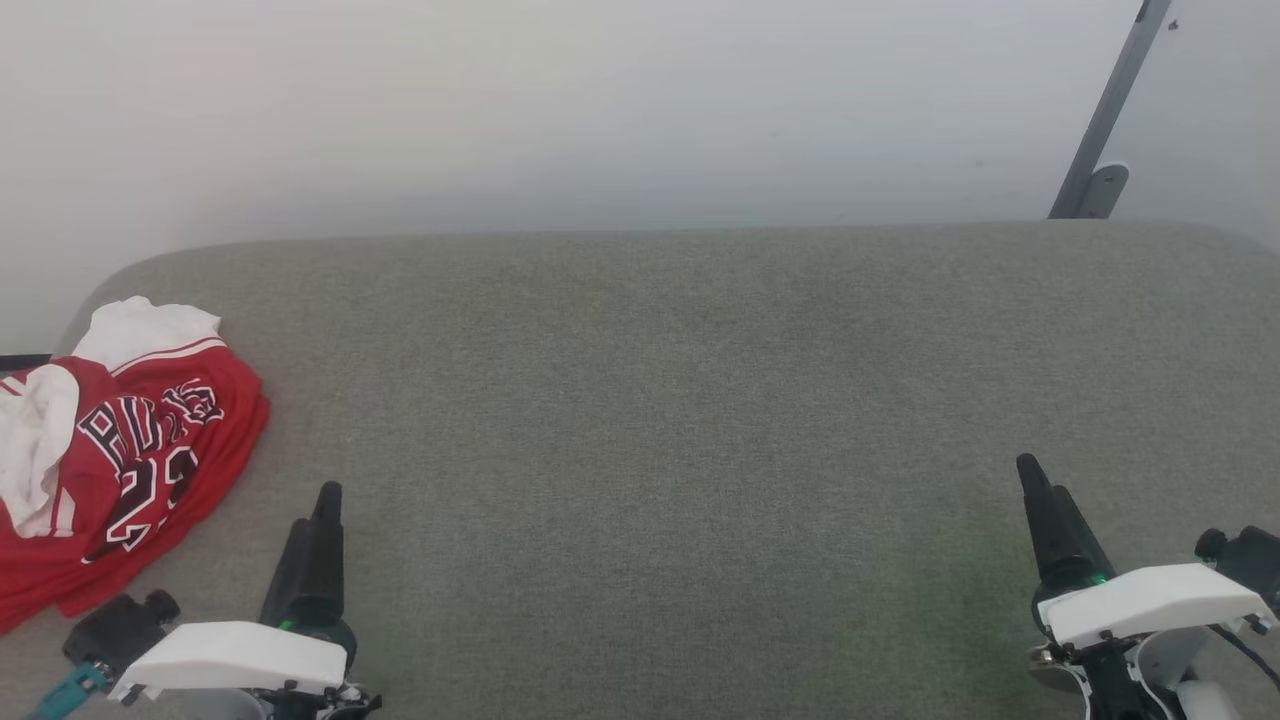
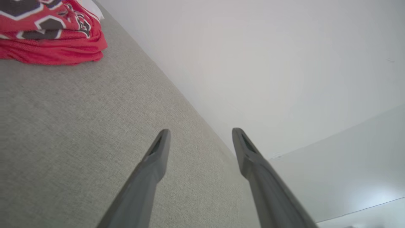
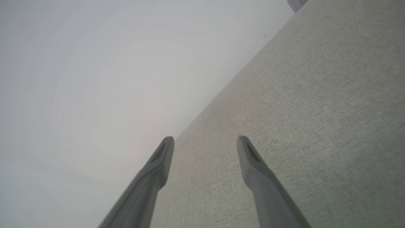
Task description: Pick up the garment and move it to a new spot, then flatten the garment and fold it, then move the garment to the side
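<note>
The garment [image 1: 130, 450] lay crumpled at the nine o'clock edge of the grey worktop [image 1: 700, 400], lettering up. The left tool [image 2: 199, 134] sat near it at seven o'clock and the right tool [image 3: 205, 141] at five o'clock, both spread wide and holding nothing.

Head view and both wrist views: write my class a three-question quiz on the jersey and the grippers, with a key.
1. True or false: the jersey lies spread flat on the grey surface.
2. Fill in: the left gripper and right gripper both have jaws standing ____.
3. Which gripper is nearer the jersey? A. left B. right C. both equally near
Key: 1 false, it lies crumpled; 2 open; 3 A.
</note>
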